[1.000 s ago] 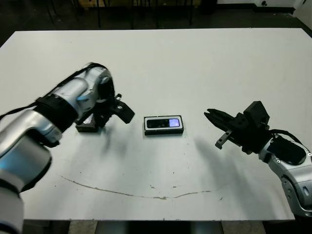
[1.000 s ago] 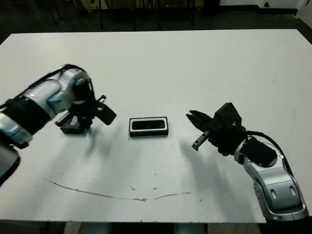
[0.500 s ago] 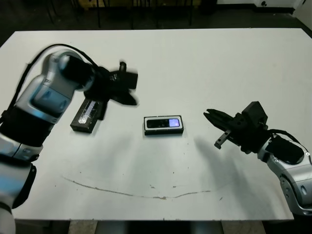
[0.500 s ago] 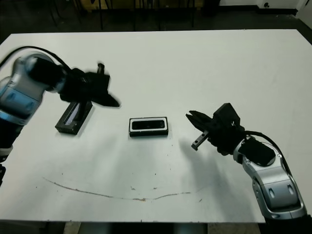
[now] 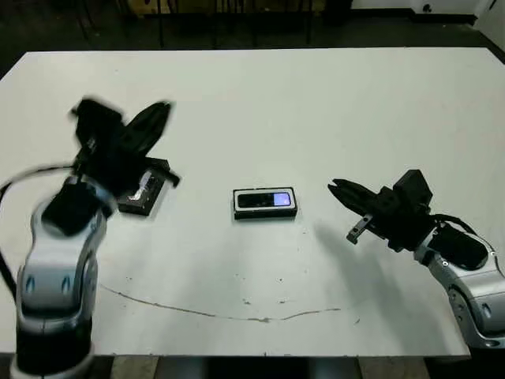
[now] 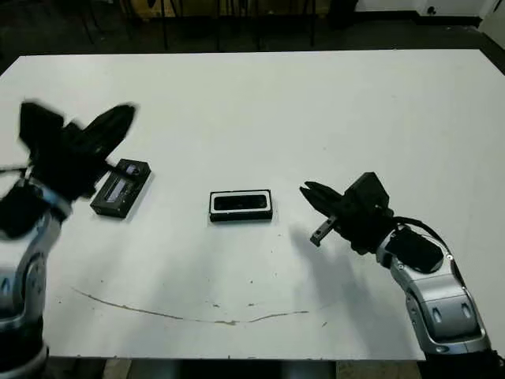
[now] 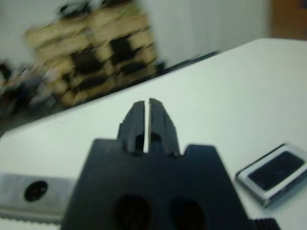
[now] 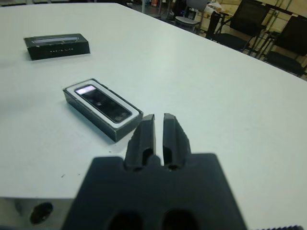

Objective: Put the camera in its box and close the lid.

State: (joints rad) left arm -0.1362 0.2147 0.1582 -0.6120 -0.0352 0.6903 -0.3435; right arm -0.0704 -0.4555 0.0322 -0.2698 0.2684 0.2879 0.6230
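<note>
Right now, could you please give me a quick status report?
Both grippers, left and right, shut, empty. Camera sits in box. Lid off, lying apart. Nothing between.

White table, thin brown scratch line near its front edge

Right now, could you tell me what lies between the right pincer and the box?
Nothing: in the left eye view, only bare table separates the right pincer from the box.

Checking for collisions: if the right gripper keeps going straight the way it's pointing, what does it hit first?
Probably the box with the camera in it, directly ahead of the right gripper; height is hard to judge.
</note>
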